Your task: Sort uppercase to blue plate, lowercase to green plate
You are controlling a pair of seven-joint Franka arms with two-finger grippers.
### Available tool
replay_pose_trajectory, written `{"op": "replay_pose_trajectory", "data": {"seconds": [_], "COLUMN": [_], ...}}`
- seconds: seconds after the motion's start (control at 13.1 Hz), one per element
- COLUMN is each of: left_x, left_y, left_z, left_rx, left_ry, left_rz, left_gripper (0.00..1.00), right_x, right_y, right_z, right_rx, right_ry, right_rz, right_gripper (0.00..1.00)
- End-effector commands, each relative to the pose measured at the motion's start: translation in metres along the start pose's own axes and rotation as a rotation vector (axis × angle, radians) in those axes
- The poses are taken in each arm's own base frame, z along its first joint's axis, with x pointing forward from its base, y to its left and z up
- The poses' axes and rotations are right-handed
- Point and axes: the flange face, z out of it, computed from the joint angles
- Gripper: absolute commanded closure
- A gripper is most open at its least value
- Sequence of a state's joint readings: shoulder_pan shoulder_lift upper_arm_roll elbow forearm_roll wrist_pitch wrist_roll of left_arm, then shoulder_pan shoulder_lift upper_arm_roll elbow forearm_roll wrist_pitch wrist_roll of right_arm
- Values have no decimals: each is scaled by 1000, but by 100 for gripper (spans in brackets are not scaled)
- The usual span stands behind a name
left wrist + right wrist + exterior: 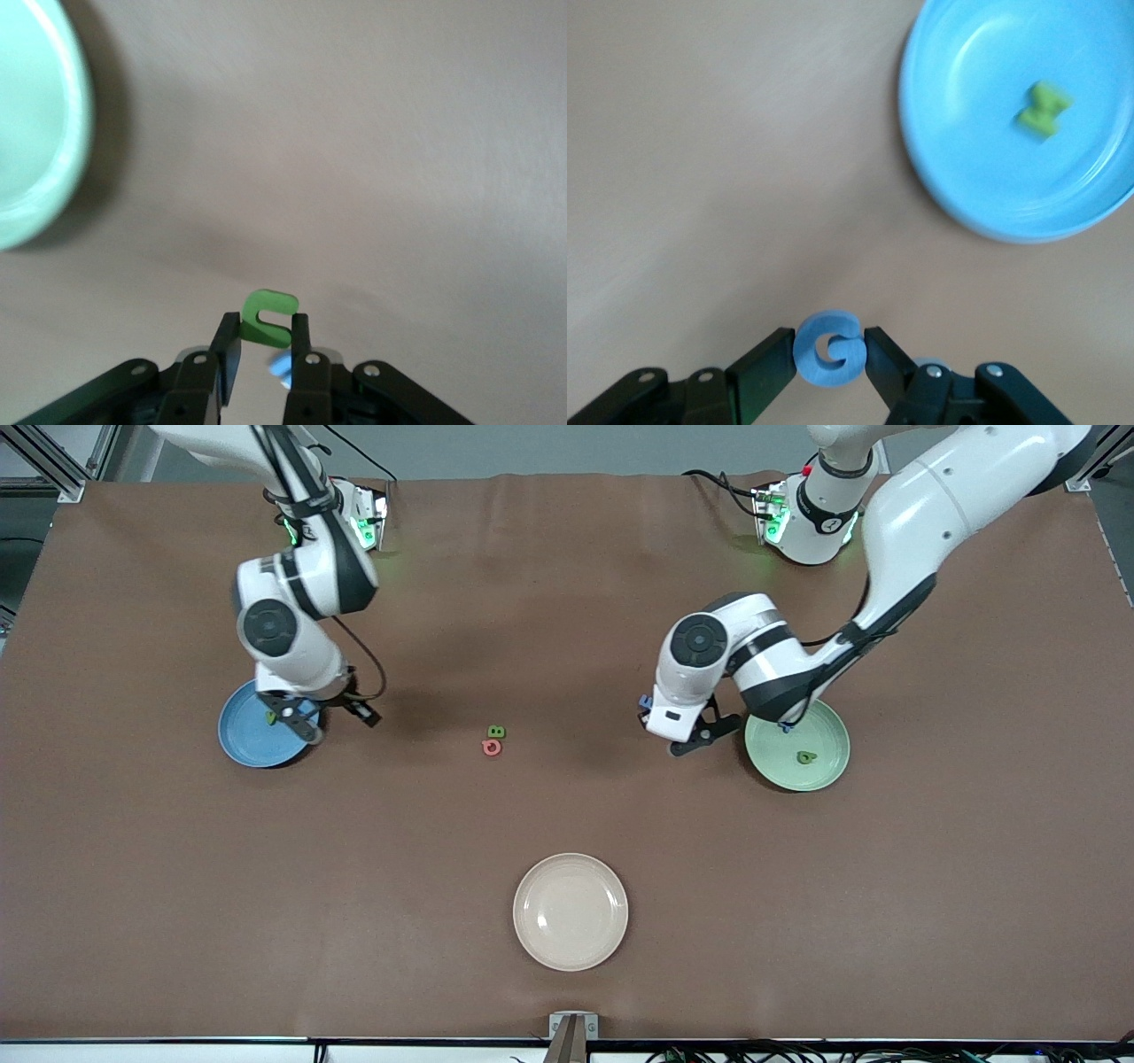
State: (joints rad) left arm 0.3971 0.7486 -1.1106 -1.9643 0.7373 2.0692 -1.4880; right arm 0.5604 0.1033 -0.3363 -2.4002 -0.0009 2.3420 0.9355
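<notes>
The letters are half sorted. My right gripper (831, 351) pinches the blue capital letter (830, 348) by its sides just beside the blue plate (244, 740), so I judge it goes next to the green N (1043, 110) lying there. My left gripper (264, 341) is clamped on the green u-shaped letter (268, 317) near the green plate (828, 735), where a green tailed letter (805, 758) lies. The green B (496, 732) and pink round letter (492, 747) touch mid-table, awaiting pickup. The cream plate (570, 911) holds nothing.
</notes>
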Motion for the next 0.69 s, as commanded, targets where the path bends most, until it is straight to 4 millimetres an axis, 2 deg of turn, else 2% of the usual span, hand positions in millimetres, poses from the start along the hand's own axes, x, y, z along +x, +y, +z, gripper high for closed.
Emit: {"op": "replay_pose_trajectory", "data": {"seconds": [0.0,0.08,0.23,0.3,0.46,0.61], "left_x": [22,34,54,64,79,92], "left_y": [-33,-50,-75,-91,-117,-144], "left_z": [-19,-22,-21,-19,-11,1], "left_rx": [34,45,46,48,62,85], "left_ry": [-11,-23,-29,-30,-28,-16], "left_rz": [34,52,65,86,118,140], "left_gripper": [79,79,79,79,79,79], "right_x": [40,59,75,75,77,76], "right_y": [55,76,104,108,110,111], "right_z": [4,11,29,41,47,50], "right_rx": [14,23,63,75,69,63], "right_ry": [-17,-19,21,45,42,35], "right_rz": [-38,-54,-75,-79,-72,-69], "right_gripper": [100,100,100,100,95,65]}}
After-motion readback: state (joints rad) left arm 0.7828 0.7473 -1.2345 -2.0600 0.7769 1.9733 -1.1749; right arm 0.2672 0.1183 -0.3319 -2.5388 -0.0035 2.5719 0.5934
